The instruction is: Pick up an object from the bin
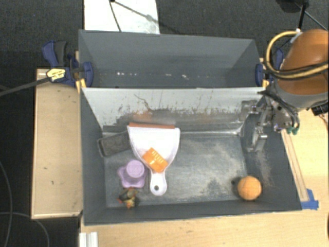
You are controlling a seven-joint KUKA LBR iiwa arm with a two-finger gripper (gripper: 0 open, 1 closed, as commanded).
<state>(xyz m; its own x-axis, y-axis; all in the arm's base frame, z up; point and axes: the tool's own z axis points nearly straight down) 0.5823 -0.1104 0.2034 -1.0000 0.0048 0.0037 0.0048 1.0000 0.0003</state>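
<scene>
The grey metal bin (211,158) takes up most of the view, with a lot of its scuffed floor bare in the middle. The arm (303,60), with its rounded orange cover, comes in over the right rim. Its jaws hang down inside the bin, close to the right wall and nearer the back than the near edge. Honestly can't tell whether the jaws are spread or pressed together from this angle, and I can't see anything between them.

Biggest thing in the bin is a white dustpan (154,138) on the left half of the floor, wide end toward the back and handle pointing at the near edge. Just left of it, touching or nearly so, is a flat dark grey block (114,144) lying at a slight tilt.

Closest thing to the jaws is an orange ball (249,188), sitting by itself in the near right corner, clearly apart from them and from everything else.

Then there's a purple plastic piece (132,173) right beside the dustpan's handle on its left, and an orange ridged chunk (154,159) resting in the dustpan. Smallest is a little dark and yellow bit (127,199) by the near wall, just in front of the purple piece. No idea what that one is.
</scene>
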